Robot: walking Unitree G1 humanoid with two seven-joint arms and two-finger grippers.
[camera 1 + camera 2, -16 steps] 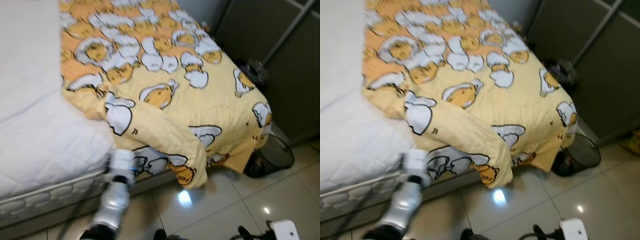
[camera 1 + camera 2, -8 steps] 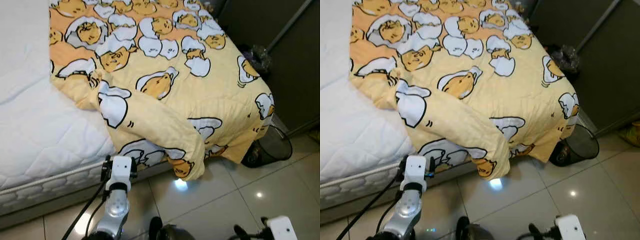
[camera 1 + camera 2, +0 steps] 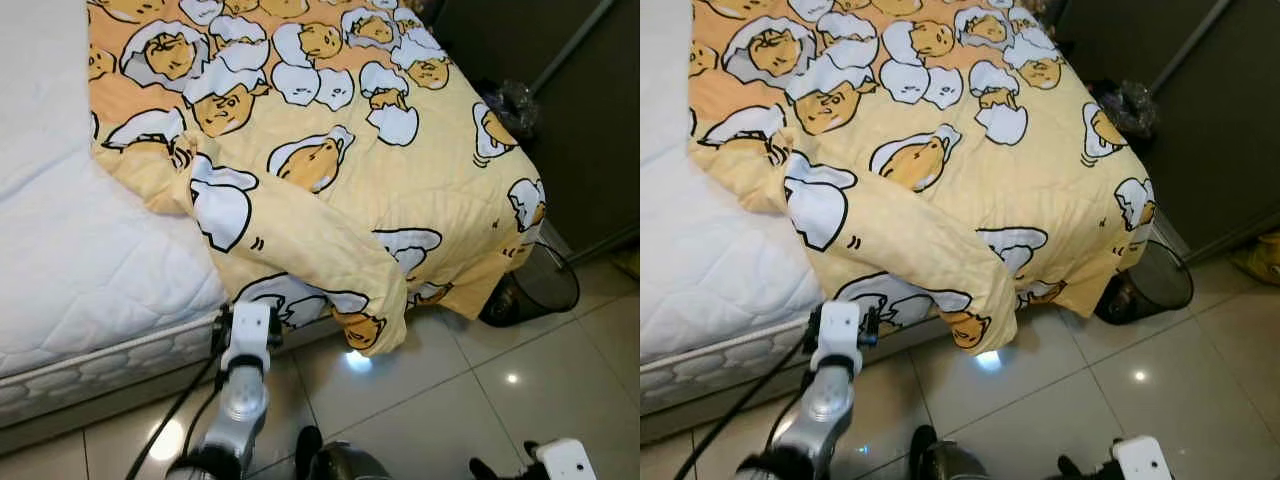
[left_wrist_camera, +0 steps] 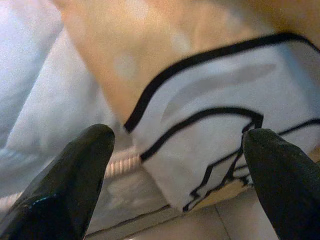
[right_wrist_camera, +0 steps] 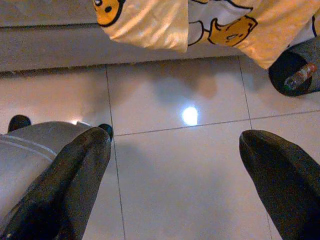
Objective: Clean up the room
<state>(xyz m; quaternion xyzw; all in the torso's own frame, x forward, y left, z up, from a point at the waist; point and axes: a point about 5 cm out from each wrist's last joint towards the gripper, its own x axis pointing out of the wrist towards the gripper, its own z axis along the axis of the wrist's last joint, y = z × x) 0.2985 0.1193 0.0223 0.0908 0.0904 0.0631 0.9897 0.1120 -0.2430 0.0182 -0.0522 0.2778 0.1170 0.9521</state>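
Note:
A yellow blanket (image 3: pixel 330 150) printed with cartoon eggs lies rumpled over the foot of the bed, one folded corner (image 3: pixel 375 325) hanging toward the floor. My left arm's wrist (image 3: pixel 248 335) is raised against the mattress edge, just left of that corner. In the left wrist view my left gripper (image 4: pixel 175 165) is open, its fingers (image 4: pixel 75 170) spread right in front of the blanket's hanging fold (image 4: pixel 210 125). My right gripper (image 5: pixel 175 170) is open above bare floor tiles, and its wrist (image 3: pixel 565 462) is low at the right.
The bare white quilted mattress (image 3: pixel 80 260) fills the left. A black mesh wastebasket (image 3: pixel 540 285) holding a bottle (image 5: pixel 300 76) stands at the bed's corner, beside a dark cabinet (image 3: pixel 570 100). Glossy tiles (image 3: pixel 440 410) lie in front. A dark bag (image 3: pixel 510 105) sits by the cabinet.
The camera has shifted, so the bed sits higher and further left in view. My left wrist stays at the mattress edge. My right wrist stays low in the picture.

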